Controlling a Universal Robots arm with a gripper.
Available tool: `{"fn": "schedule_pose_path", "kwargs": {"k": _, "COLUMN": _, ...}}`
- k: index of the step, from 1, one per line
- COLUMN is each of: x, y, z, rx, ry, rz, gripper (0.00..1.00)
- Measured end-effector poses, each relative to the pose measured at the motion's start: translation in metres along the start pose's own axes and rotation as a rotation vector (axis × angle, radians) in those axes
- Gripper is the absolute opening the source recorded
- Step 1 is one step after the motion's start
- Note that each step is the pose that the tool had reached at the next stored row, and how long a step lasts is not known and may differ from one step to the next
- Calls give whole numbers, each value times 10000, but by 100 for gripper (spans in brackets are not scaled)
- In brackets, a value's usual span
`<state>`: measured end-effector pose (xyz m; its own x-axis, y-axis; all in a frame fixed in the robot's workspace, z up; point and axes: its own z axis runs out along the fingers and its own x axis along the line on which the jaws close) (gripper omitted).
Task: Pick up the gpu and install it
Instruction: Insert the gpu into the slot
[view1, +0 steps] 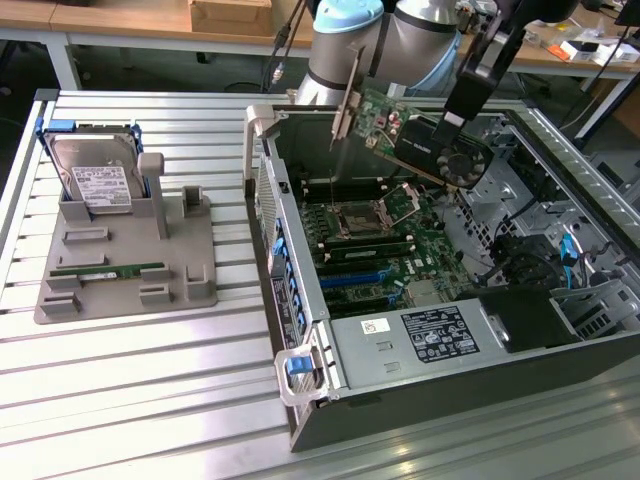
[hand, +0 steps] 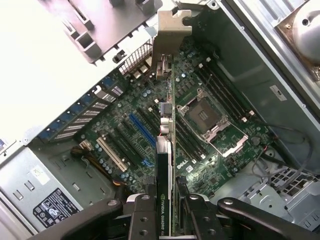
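Gripper (view1: 452, 122) is clamped on the gpu (view1: 415, 140), pinching the card's broad faces w/ a finger on each side. In the wrist view the fingers (hand: 142, 215) press against the gpu (hand: 164, 185), seen edge-on, w/ "NVIDIA QUADRO" readable along its top edge.

Card is held in the air over the open PC case (view1: 300, 300), tilted. Its silver bracket (view1: 345, 112) is at the end toward the exterior view's left, and its round fan (view1: 465, 165) is toward the exterior view's right. It's not seated. It hangs above the motherboard (view1: 385, 245), roughly over the CPU socket (view1: 360, 215) and the back part of the board.

In the wrist view the bracket (hand: 170, 30) is at the far end, near the case's rear wall. The blue slot (hand: 142, 130) and CPU socket (hand: 205, 117) lie on either side of the card's line.

PSU (view1: 430, 335) w/ a white-and-black label sits at the near end of the case.

Toward the exterior view's left, well apart from the case, a grey holder (view1: 190, 285) sits on the slatted metal table (view1: 150, 390). It holds a hard drive (view1: 95, 180) upright at the back and a green memory stick (view1: 108, 270) flat at the front.
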<state>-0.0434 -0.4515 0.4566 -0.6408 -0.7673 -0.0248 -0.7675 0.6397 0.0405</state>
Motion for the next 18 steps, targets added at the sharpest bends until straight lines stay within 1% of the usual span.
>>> {"fn": "schedule_pose_path", "kwargs": {"k": 4, "x": 0, "y": 0, "z": 0, "rx": -9, "ry": 14, "rz": -352, "gripper": 26}}
{"fn": "schedule_pose_path", "kwargs": {"k": 8, "x": 0, "y": 0, "z": 0, "rx": -13, "ry": 22, "rz": -527, "gripper": 26}}
{"fn": "schedule_pose_path", "kwargs": {"k": 12, "x": 0, "y": 0, "z": 0, "rx": -23, "ry": 39, "rz": -944, "gripper": 26}}
{"fn": "schedule_pose_path", "kwargs": {"k": 18, "x": 0, "y": 0, "z": 0, "rx": -36, "ry": 58, "rz": -1424, "gripper": 26}}
